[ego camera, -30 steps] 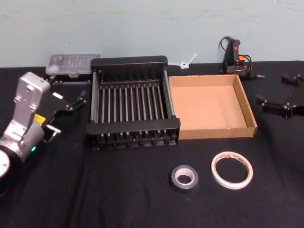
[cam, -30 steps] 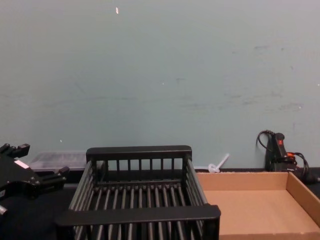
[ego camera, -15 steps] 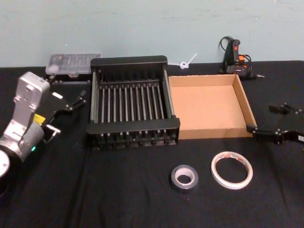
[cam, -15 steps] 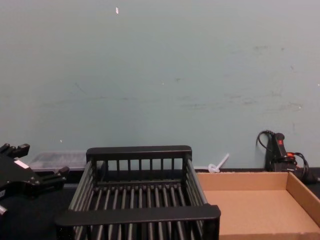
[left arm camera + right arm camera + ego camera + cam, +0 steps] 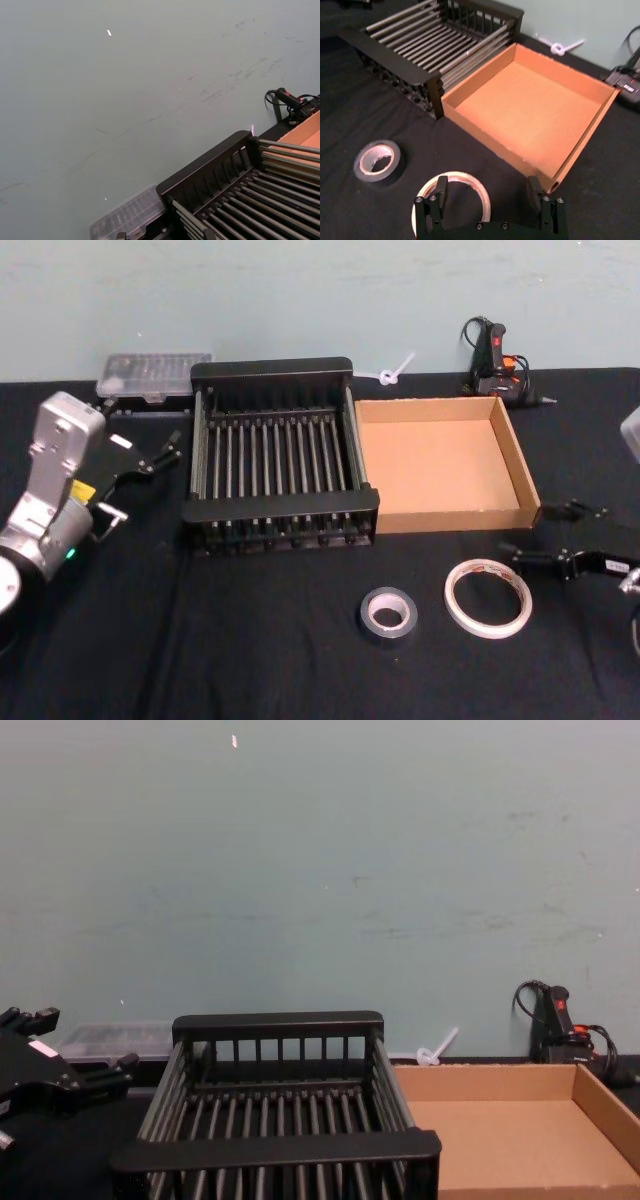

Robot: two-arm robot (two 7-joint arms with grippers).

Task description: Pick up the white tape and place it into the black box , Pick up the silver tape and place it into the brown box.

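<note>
Head view: the white tape [image 5: 488, 597] and silver tape [image 5: 388, 614] lay flat on the counter [image 5: 250, 640], the right claw [image 5: 540, 537] spread just beside the white ring. Left claw [image 5: 158, 453] parked, open.

Right wrist view: fingers straddled the ring's edge (thin, likely to slip or skid).

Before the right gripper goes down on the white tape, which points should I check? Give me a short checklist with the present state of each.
1. right gripper open: ok, fingers spread wide.
2. Gripper above the white tape: not ok, it is beside the ring, near the brown box corner.
3. White tape lying flat and free: ok, apart from the silver tape.
4. black box empty: ok, only bars visible.
5. left gripper out of the way: ok, left of the black box.
</note>
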